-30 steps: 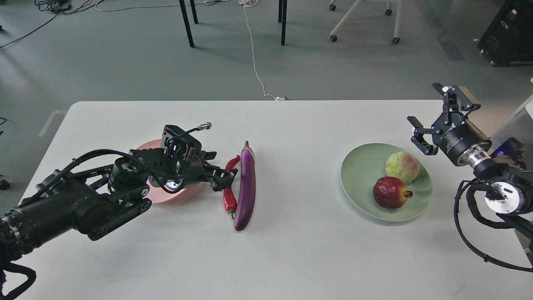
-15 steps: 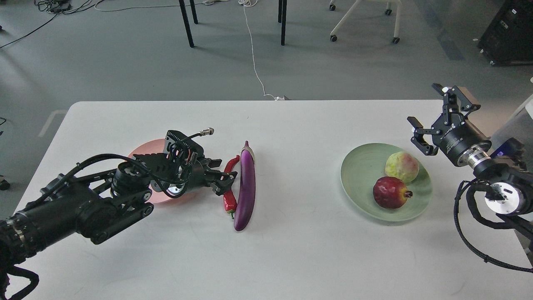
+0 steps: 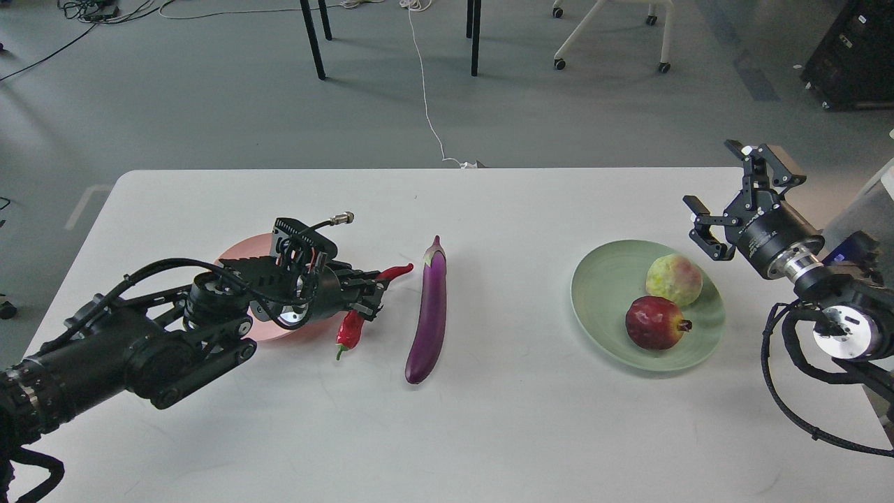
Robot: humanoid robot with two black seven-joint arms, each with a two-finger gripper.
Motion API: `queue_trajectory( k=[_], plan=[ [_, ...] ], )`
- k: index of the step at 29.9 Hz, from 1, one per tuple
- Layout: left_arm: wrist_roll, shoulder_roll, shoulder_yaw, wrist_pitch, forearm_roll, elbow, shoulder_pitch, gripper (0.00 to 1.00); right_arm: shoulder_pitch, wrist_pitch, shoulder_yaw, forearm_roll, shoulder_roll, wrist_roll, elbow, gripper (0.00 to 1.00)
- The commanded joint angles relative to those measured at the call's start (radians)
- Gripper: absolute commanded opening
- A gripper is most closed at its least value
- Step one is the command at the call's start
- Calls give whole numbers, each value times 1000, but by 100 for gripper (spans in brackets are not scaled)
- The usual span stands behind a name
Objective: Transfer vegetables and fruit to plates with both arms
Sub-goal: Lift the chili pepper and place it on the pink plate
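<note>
My left gripper (image 3: 370,297) is shut on the red chili pepper (image 3: 351,327), holding it by its middle just right of the pink plate (image 3: 241,250), which my arm mostly covers. The purple eggplant (image 3: 429,314) lies on the table to the right of the chili, apart from it. The mint green plate (image 3: 607,293) holds the dark red pomegranate (image 3: 655,322) and the pale yellow-green fruit (image 3: 674,279). My right gripper (image 3: 723,192) is open and empty, raised beyond the green plate's far right rim.
The white table (image 3: 489,433) ends at a far edge with grey floor beyond. Chair legs, table legs and a white cable (image 3: 426,91) are on the floor behind. A dark cabinet (image 3: 855,56) stands at the far right.
My left gripper closed on the chili and pulled it left, toward the pink plate. The eggplant rolled slightly right and turned, now apart from the chili. The right arm has not moved.
</note>
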Motion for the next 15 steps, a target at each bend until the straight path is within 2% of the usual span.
queue_trajectory(
  k=[1,3,7,11,15],
  plan=[
    [1,34,-8,3,-100,-16,-47,8,0,-1,0,0,0,0,0,99],
    [-1,82,-6,0,-132,-22,-73,9,0,-3,0,0,1,0,0,99],
    [-31,177,6,-4,-152,-11,-90,9,0,-3,0,0,0,0,0,99],
    [-77,254,15,-6,-152,7,-62,11,0,-4,-1,0,3,0,0,99],
    [-84,275,10,2,-155,35,-3,17,-1,-4,-1,0,8,0,0,99]
  ],
)
